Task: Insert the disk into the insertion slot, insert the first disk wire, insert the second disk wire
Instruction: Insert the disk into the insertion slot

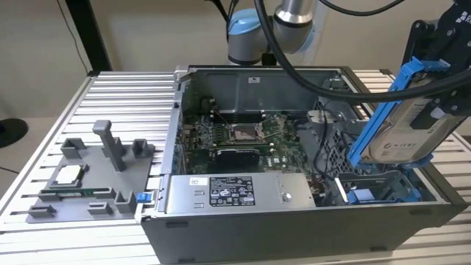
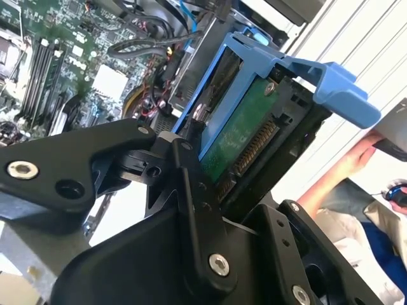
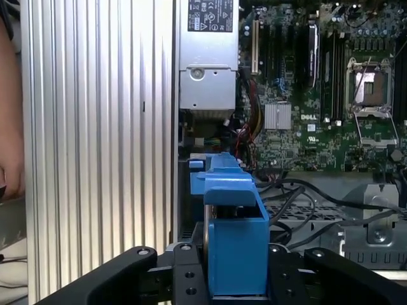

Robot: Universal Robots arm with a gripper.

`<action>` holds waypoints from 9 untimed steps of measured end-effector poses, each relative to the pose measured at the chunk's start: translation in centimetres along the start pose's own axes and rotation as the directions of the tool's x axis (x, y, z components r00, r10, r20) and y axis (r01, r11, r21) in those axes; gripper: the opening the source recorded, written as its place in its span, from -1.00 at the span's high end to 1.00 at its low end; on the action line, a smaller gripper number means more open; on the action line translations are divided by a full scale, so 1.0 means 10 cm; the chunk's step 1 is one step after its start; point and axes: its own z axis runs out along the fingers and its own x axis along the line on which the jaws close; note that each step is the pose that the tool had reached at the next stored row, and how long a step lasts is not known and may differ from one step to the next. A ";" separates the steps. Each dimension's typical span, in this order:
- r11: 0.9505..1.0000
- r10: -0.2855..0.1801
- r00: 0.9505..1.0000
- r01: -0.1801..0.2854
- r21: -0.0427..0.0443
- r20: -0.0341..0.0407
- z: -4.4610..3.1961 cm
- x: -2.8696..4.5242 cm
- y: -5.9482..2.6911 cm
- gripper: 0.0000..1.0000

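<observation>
Gripper (image 1: 434, 107), black w/ two fingers, is closed on the disk (image 1: 397, 135). Its fingers clamp the blue carrier frame (image 1: 379, 105) from both sides, and the frame fills the gap between them. In the first wrist view the gripper (image 3: 235, 283) has one finger on each side of the blue carrier frame (image 3: 232, 216). In the second wrist view the gripper (image 2: 235, 197) holds the disk (image 2: 245, 136) w/ its green PCB underside and connector row toward the camera. The blue carrier frame (image 2: 318, 76) wraps the disk's far end.

Disk is in the air, tilted steeply, nearly on edge, label face toward the ext. camera. It is at the exterior view's right, over the near right corner of the open PC case (image 1: 294, 232). Directly below is the drive bay (image 1: 372, 193) w/ blue plastic parts. The disk's lower edge is just above the bay; can't tell if they touch. Disk isn't seated in the slot.

Inside the case:
- Motherboard (image 1: 235, 141) w/ CPU socket (image 1: 243, 131) near the middle.
- Grey PSU box (image 1: 228, 193) along the near wall, left of the bay.
- Loose black cables (image 3: 299, 197) between board and bay.

Robot arm (image 1: 254, 33) rises on the far side, behind the case.

Case sits on a ribbed aluminium table (image 1: 125, 99). At the exterior view's left, a grey fixture plate (image 1: 81, 182) w/ upright posts lies well apart from the gripper. A person's arm (image 2: 337, 178) shows beside the table in both wrist views (image 3: 9, 114).
</observation>
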 end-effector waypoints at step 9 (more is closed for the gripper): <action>1.000 0.000 1.000 0.000 0.000 0.000 0.045 0.000 -0.018 1.00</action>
